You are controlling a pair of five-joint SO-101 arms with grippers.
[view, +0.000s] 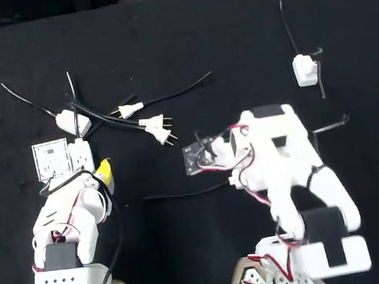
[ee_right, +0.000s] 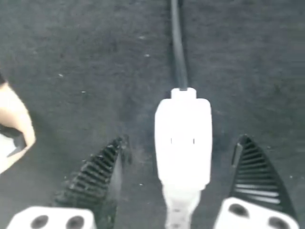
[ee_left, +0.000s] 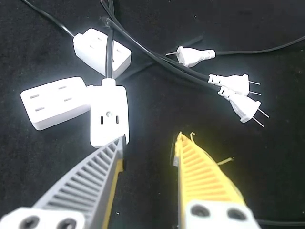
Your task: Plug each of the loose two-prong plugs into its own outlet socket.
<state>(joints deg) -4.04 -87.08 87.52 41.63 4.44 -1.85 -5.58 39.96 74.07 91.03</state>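
Note:
Three white outlet sockets (ee_left: 108,117) (ee_left: 55,102) (ee_left: 102,52) lie clustered just ahead of my left gripper (ee_left: 148,143). It is open, and its grey finger (ee_left: 102,164) is almost touching the nearest socket. Three loose two-prong plugs (ee_left: 193,55) (ee_left: 233,82) (ee_left: 244,106) lie beside the sockets on black cords. From above, the plugs (view: 155,123) sit between the two arms. My right gripper (ee_right: 181,139) is open, with its black fingers (ee_right: 102,171) on either side of a white outlet socket (ee_right: 183,138) on a black cord (ee_right: 177,43), not touching it.
Another white socket block (view: 304,69) with a cord lies at the far right of the black table (view: 231,37). The right arm (view: 275,151) stands mid-table over a black cord (view: 176,195). Tangled cords (view: 101,115) cross the socket cluster.

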